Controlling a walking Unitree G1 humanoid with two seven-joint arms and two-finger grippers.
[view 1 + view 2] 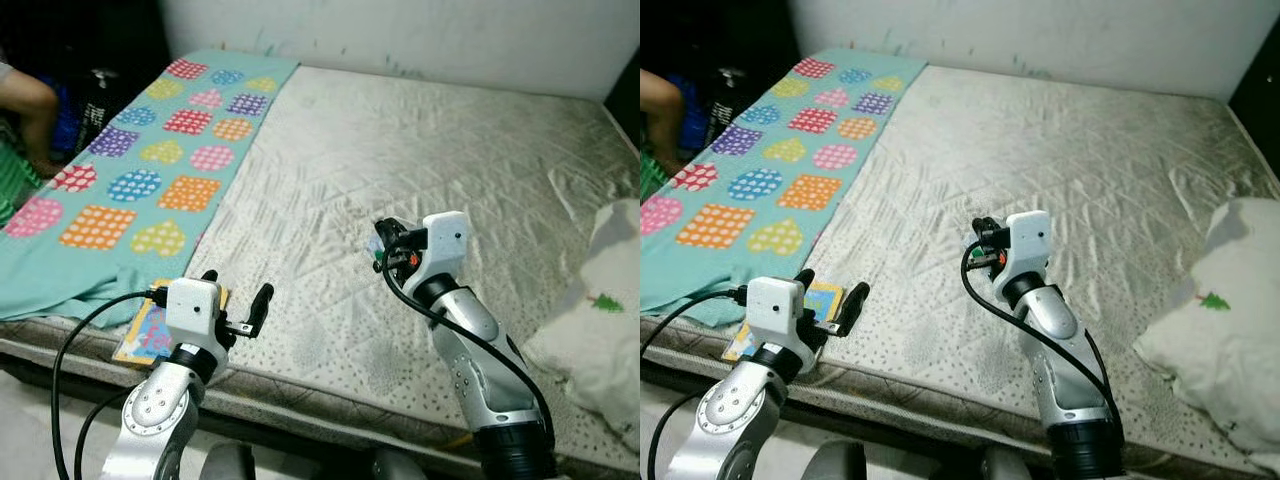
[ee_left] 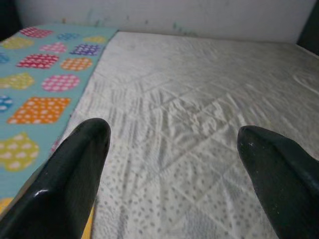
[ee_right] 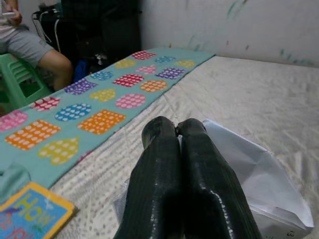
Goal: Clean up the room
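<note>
My right gripper (image 1: 383,247) hovers over the middle of the grey quilted mattress (image 1: 420,150), its fingers (image 3: 169,174) pressed shut on a crumpled white plastic wrapper (image 3: 254,179). The wrapper shows as a small pale scrap at the fingertips (image 1: 376,243). My left gripper (image 1: 237,295) is open near the bed's front edge, with nothing between its fingers (image 2: 70,174). A colourful children's book (image 1: 148,328) lies on the mattress just left of and under that gripper, and it appears again in the right wrist view (image 3: 30,214).
A teal blanket (image 1: 130,180) with bright hearts and squares covers the bed's left side. A white pillow (image 1: 600,320) lies at the right edge. A person (image 3: 30,45) sits on a green stool (image 3: 20,82) left of the bed, beside dark bags (image 1: 100,100).
</note>
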